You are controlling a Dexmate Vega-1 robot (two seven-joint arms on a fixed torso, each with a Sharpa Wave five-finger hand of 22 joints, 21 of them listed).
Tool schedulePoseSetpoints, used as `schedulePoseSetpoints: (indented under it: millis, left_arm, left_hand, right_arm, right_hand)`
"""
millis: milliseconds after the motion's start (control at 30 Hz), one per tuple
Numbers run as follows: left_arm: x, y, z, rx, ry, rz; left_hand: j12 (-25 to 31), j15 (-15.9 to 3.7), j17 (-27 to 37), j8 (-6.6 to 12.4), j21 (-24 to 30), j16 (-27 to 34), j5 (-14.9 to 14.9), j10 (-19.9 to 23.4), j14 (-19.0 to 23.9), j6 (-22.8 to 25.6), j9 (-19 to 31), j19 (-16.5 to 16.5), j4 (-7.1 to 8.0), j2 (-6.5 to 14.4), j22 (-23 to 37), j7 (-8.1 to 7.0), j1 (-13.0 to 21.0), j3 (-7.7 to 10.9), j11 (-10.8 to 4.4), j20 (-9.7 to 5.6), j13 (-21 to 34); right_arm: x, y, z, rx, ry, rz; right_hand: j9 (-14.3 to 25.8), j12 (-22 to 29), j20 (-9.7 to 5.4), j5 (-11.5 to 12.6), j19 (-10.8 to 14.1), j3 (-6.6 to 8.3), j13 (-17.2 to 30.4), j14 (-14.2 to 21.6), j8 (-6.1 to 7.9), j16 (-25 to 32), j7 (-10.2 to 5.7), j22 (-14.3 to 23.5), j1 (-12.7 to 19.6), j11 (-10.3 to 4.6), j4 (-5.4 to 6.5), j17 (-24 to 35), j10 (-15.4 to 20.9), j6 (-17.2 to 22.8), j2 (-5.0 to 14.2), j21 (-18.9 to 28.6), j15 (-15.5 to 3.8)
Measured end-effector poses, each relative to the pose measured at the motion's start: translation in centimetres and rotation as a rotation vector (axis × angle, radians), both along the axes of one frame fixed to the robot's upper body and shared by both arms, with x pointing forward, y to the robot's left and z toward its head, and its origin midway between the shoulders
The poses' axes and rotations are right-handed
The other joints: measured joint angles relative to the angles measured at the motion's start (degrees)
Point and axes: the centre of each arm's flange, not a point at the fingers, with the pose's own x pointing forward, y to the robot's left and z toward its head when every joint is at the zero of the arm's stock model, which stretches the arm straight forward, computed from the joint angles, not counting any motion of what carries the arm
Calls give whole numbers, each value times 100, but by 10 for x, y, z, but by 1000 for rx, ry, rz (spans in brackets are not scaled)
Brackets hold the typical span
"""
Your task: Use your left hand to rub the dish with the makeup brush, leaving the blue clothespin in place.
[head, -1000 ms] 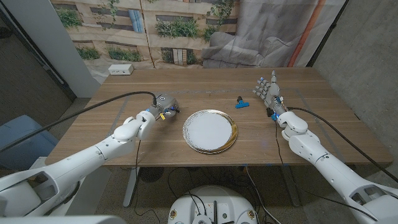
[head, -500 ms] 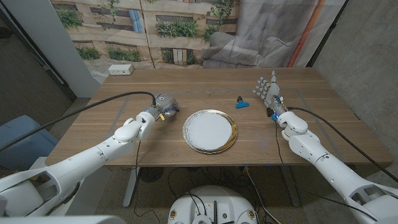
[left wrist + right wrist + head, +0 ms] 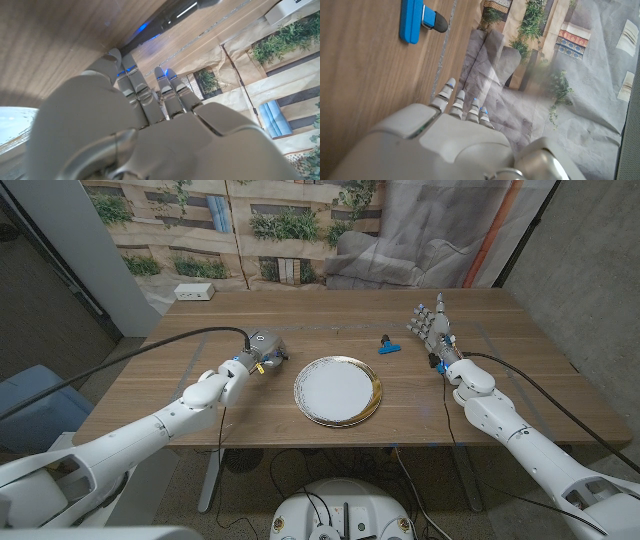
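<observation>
On the table [image 3: 200,395] a dish [image 3: 338,391] lies bare.

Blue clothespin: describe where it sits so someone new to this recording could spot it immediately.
On the wooden table, look just beyond the far right rim of the round white dish with the gold edge, toward the raised right hand. The blue clothespin lies there flat on the wood, apart from both. It is the one small bright blue thing on the table, with a dark piece at one end.

A lab: printed garden backdrop [image 3: 250,225] behind a wooden table [image 3: 200,385].
</observation>
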Motion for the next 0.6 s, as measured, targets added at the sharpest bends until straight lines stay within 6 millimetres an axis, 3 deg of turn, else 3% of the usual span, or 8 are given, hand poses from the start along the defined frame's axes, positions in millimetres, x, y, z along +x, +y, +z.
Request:
schedulePoseSetpoints:
  millis: [200,300,600]
  left_arm:
    - [-9,-2,11,5,-17,-23]
    - [-13,-4,14,8,-23,-35]
    - [-26,-5,29,1,-63,-65]
  left_hand:
    - [18,-32,28,11,0,0,0,42,114,137,27,0,6,-22,0,31,55,-39,-3,0,27]
    - [19,-1,27,22,0,0,-18,168,145,232,45,0,-10,-47,-1,54,91,-55,-109,0,22]
    - [18,-7,27,-2,0,41,-22,174,198,212,26,0,6,-55,-1,74,98,-85,-115,0,3]
  right_arm:
    - [0,0,0,0,0,0]
    - [0,0,0,0,0,1]
    - [0,0,0,-1,0,1]
  right_hand:
    - [0,0,0,0,0,0,0,0,0,0,0,0,0,0,0,0,0,0,0,0,0]
    - [0,0,0,0,0,0,0,0,0,0,0,-1,0,0,0,0,0,0,0,0,0]
    - [0,0,0,0,0,0,0,0,0,0,0,-1,0,0,0,0,0,0,0,0,0]
